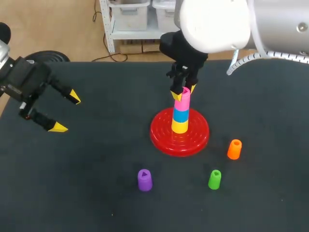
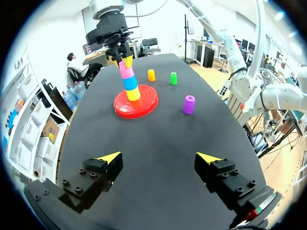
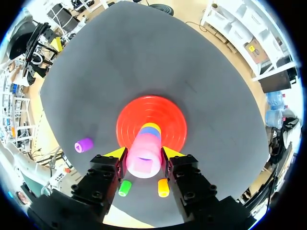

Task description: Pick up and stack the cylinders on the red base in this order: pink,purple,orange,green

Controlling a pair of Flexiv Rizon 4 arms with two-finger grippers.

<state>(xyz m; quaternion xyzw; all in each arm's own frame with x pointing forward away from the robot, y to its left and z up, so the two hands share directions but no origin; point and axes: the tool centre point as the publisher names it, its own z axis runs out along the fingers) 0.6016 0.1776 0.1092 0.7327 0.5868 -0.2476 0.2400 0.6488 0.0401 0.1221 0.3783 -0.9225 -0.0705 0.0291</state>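
Right gripper clasps the pink cylinder from two sides. The cylinder's long axis is near upright, directly over the blue cylinder on the red base at mid-table. Left gripper, spread and empty, hangs at the table's left edge, well apart.

Glossy red w/ concentric ring pattern on base; plain yellow cyl, blue cyl, pink cyl. Solid-coloured too: purple cyl w/ darker triangle on top, orange cyl, green cyl. Matte charcoal on table; black w/ bright yellow tips on left gripper & right gripper; white & silver-grey on right arm.
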